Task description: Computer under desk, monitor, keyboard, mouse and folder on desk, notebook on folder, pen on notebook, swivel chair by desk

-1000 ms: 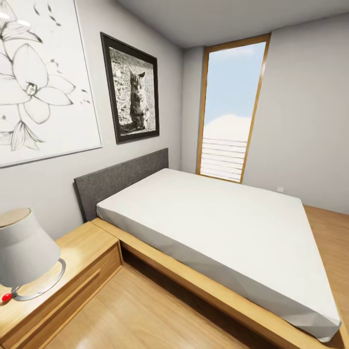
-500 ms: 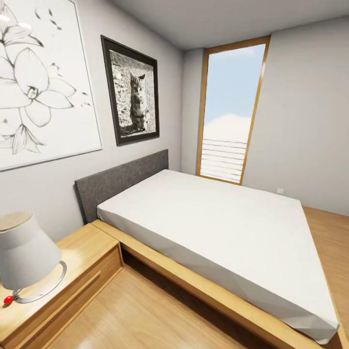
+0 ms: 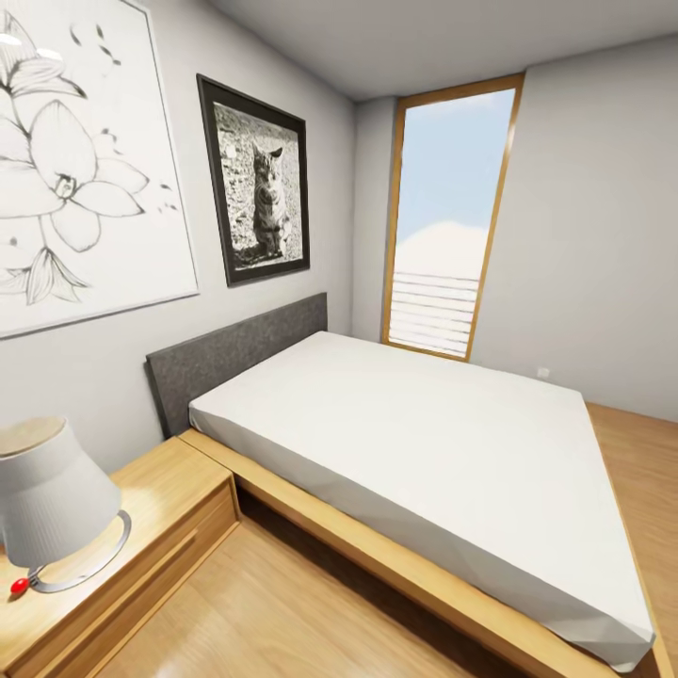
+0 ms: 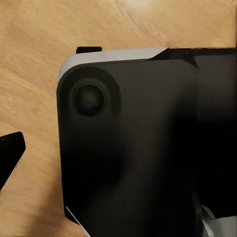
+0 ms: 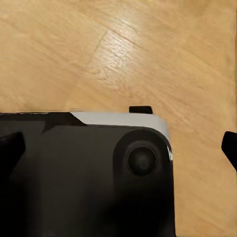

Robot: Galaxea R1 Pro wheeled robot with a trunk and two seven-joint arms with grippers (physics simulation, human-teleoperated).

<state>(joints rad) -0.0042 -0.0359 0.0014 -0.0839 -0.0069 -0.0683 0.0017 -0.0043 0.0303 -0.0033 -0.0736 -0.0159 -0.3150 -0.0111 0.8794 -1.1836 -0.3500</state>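
You are facing a bed (image 3: 414, 443) with a grey headboard (image 3: 235, 353), not the desk; none of the workspace things are showing from the head camera. A lamp (image 3: 47, 499) is sitting on the light-wood cabinet (image 3: 160, 490) at near left, cut off by the edge. Both wrist cameras are looking down past the robot's dark base (image 4: 133, 143) at wood floor (image 5: 148, 54). Only dark finger slivers are showing, so I cannot tell either claw's state.

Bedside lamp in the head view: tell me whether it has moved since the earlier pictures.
No. The lamp keeps its spot on the nightstand; the pictures and bed drift down along with it, so the camera shifted, not the lamp.
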